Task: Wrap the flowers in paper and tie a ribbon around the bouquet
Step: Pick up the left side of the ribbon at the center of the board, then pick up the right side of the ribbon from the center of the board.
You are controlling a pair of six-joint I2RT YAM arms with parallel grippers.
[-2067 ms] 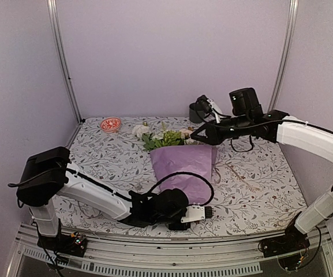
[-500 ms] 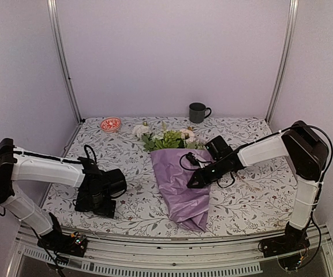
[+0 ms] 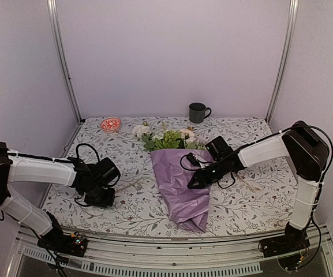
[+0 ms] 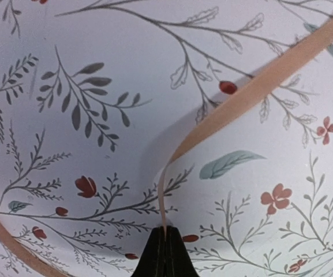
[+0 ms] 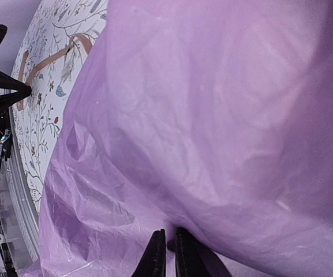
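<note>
there, left gripper pinches the ribbon over open cloth; right gripper nips the paper near its edge.

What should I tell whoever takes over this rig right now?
The left pincer is shut on the narrow beige-tan ribbon, low over the floral-printed cloth. The right pincer is shut on a fold of the crinkly lilac tissue paper. The pink, white and green artificial flowers lie in the paper cone mid-table. Done: flowers wrapped. To do: bring the ribbon around the cone and tie it.
</note>
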